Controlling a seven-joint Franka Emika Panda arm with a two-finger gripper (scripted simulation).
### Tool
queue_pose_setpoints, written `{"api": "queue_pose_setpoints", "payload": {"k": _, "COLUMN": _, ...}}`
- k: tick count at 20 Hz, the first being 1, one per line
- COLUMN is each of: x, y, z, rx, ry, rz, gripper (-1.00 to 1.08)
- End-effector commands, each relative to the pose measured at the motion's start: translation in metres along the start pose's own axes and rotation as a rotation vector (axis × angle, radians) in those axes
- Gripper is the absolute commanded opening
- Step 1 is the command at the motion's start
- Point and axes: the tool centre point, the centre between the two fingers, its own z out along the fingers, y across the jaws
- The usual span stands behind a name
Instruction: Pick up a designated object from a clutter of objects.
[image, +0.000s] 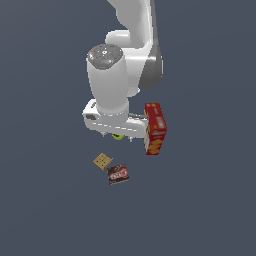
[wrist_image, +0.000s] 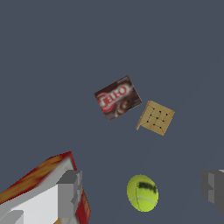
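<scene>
The white arm (image: 120, 75) fills the upper centre of the exterior view, smooth and rounded, its upper links cut off by the top edge. Its bulk hides the gripper (image: 118, 135) almost entirely there; only two short pale tips poke out below the wrist body. In the wrist view two blocky grey fingers (wrist_image: 70, 192) show at the lower corners, both cut by the frame edges, set wide apart with nothing between them but bare floor and the ball: the hand is spread open and holds nothing.

The flat, matte slate-blue floor (image: 45, 200) carries everything, with no visible texture.

The tall red box (image: 155, 128) stands upright at centre right of the exterior view, a sharp-edged carton with orange print low on its face; its printing is too small to read. In the wrist view only one corner shows, at the lower left, partly behind a finger.

The dark brown packet (image: 118, 174) lies flat below centre, a thin rectangle with a red-and-white label whose lettering is blurred.

The tan square block (image: 102, 161) lies flat just beside the packet's upper-left corner, close but whether touching is unclear. It is thin, cracker-like, dotted in a dark grid. Being square it has no long axis; it sits turned like a diamond, one corner toward the packet.

The yellow-green ball (image: 118, 136) is mostly hidden under the wrist in the exterior view; in the wrist view it is round and fuzzy-looking with a dark mark.
</scene>
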Motion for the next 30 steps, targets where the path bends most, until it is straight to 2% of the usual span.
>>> {"api": "queue_pose_setpoints", "payload": {"k": 1, "x": 0.009, "y": 0.012, "z": 0.027, "rx": 0.005, "ry": 0.003, "rz": 0.077, "gripper": 1.0}}
{"api": "queue_pose_setpoints", "payload": {"k": 8, "x": 0.023, "y": 0.048, "z": 0.098, "rx": 0.004, "ry": 0.014, "rz": 0.279, "gripper": 1.0}}
{"api": "queue_pose_setpoints", "payload": {"k": 14, "x": 0.026, "y": 0.07, "z": 0.135, "rx": -0.004, "ry": 0.023, "rz": 0.383, "gripper": 1.0}}
{"api": "queue_pose_setpoints", "payload": {"k": 19, "x": 0.026, "y": 0.078, "z": 0.148, "rx": -0.009, "ry": 0.027, "rz": 0.422, "gripper": 1.0}}
{"api": "queue_pose_setpoints", "payload": {"k": 25, "x": 0.026, "y": 0.078, "z": 0.152, "rx": -0.009, "ry": 0.025, "rz": 0.421, "gripper": 1.0}}
{"api": "queue_pose_setpoints", "payload": {"k": 30, "x": 0.026, "y": 0.079, "z": 0.17, "rx": -0.009, "ry": 0.026, "rz": 0.423, "gripper": 1.0}}
